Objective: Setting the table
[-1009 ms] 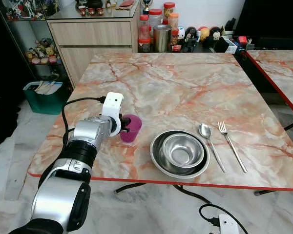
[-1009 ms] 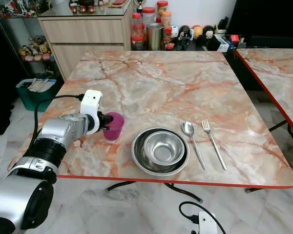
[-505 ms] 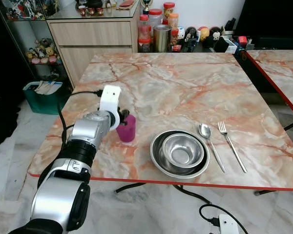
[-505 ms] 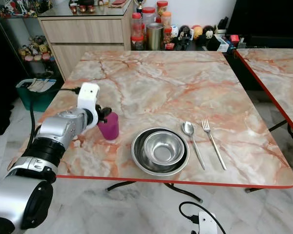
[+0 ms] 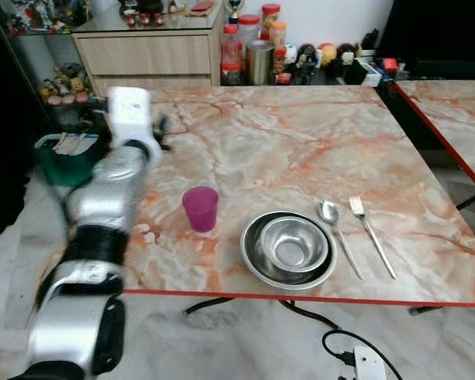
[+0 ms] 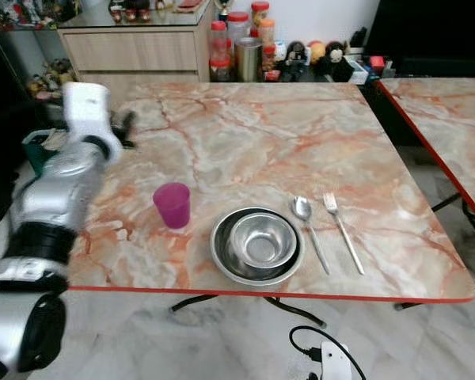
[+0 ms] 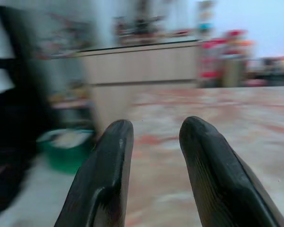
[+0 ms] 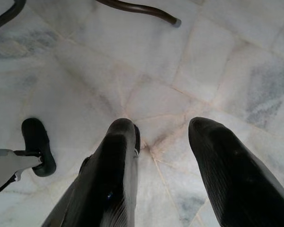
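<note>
A purple cup (image 5: 200,208) stands upright and alone on the marble table (image 5: 301,134), left of a steel bowl (image 5: 290,244) that sits inside a steel plate (image 5: 253,261). To the right of the plate lie a spoon (image 5: 333,222) and a fork (image 5: 371,235), side by side. My left arm is raised over the table's far-left part, well clear of the cup; its gripper (image 7: 154,127) is open with nothing between the fingers, and shows blurred (image 5: 163,131) from the head. My right gripper (image 8: 161,125) hangs open above the floor tiles.
A wooden cabinet (image 5: 142,55) and several jars (image 5: 253,47) stand behind the table. A green bin (image 5: 59,158) sits on the floor at the left. A second table (image 5: 459,111) is at the right. The white part and cable (image 5: 356,360) in front are on my right wrist, above the floor.
My left gripper has let go of the purple cup and swung up and back to the far left. The cup now stands free on the table.
</note>
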Robot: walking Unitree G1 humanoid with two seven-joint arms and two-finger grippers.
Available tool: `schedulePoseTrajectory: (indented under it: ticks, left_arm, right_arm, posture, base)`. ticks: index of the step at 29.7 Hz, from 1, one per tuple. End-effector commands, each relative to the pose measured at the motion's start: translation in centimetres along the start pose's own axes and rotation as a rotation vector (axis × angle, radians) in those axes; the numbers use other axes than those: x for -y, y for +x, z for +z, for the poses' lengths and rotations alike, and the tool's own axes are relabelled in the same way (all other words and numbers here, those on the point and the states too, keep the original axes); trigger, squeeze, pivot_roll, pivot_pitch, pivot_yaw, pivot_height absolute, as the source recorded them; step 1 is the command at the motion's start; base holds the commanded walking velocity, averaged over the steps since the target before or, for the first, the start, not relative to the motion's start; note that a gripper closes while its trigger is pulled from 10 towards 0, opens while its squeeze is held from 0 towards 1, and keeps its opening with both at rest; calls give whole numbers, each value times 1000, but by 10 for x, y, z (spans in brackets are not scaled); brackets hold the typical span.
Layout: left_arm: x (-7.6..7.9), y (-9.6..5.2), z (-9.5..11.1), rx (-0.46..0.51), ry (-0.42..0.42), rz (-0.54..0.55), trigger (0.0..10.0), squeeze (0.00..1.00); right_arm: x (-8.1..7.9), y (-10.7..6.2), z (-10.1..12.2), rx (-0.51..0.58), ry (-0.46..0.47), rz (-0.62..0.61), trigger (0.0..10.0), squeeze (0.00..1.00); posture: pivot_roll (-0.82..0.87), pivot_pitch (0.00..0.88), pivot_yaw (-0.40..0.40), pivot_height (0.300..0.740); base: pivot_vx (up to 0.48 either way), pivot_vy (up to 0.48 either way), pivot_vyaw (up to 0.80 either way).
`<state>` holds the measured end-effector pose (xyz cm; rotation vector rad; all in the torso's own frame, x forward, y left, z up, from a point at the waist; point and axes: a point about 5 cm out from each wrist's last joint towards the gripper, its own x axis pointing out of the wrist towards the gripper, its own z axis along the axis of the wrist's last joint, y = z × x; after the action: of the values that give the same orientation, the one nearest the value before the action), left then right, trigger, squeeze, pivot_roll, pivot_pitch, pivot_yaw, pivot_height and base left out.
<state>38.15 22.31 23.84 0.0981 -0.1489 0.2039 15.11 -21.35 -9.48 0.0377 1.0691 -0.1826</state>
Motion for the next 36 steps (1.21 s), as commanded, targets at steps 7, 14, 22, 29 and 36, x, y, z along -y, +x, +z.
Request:
schedulePoseTrajectory:
  ticks: [7,14,22,29,36]
  left_arm:
    - [-108,-37,-50,-59,291,446,10000,0]
    - [-145,-79,-103,-226,348,647,10000,0]
    - [-164,-147,-180,-569,444,731,10000,0]
    - [-131,-192,-233,-817,391,498,10000,0]
    - [-74,-221,-268,-1005,288,130,10000,0]
  right_arm:
    - [0,0,1,1,7,4,10000,0]
    - [0,0,1,1,4,5,10000,0]
    - [0,0,-1,-1,6,2,10000,0]
    - [0,0,-2,-3,3,5,10000,0]
    - [1,0,-3,-2,3,5,10000,0]
  posture:
    - [87,0,12,740]
    - [84,0,12,740]
    - [72,0,18,740]
    - [64,0,22,740]
    - [66,0,18,740]
  base:
    - [0,0,0]
    - [0,0,0]
    - [0,0,0]
    - [0,0,0]
    - [0,0,0]
